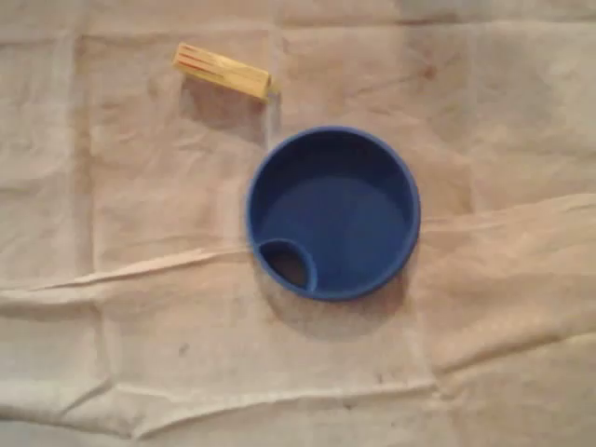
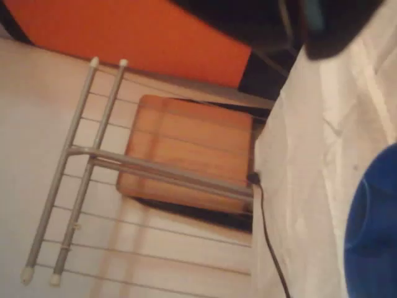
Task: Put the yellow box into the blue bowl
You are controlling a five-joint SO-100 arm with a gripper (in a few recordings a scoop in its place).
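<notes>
Box (image 1: 222, 71), yellow with red stripes at one end, lies on its side on the creased cloth (image 1: 112, 279) in the overhead view. It is outside the bowl (image 1: 253, 200), up and to the left of it, near the rim but not touching. That view takes in the whole blue bowl, round, with a small walled pocket (image 1: 289, 264) inside its lower-left edge.

The wrist view looks out sideways over the table's edge. Of the bowl it catches just a blurred blue arc (image 2: 375, 230) at the lower right, resting on the cloth (image 2: 322, 155). Past the edge it shows what the overhead view cannot: a pale floor, a grey metal rack (image 2: 93, 161) of thin bars, a wooden board (image 2: 192, 149) behind the rack, and an orange panel (image 2: 142, 31) at the top; a black cable (image 2: 270, 236) runs down over the cloth, just inside its left edge. A dark blurred shape (image 2: 338, 28) sits at the top right; what it is I cannot tell.

Gripper opening and hold cannot be told from either view.
</notes>
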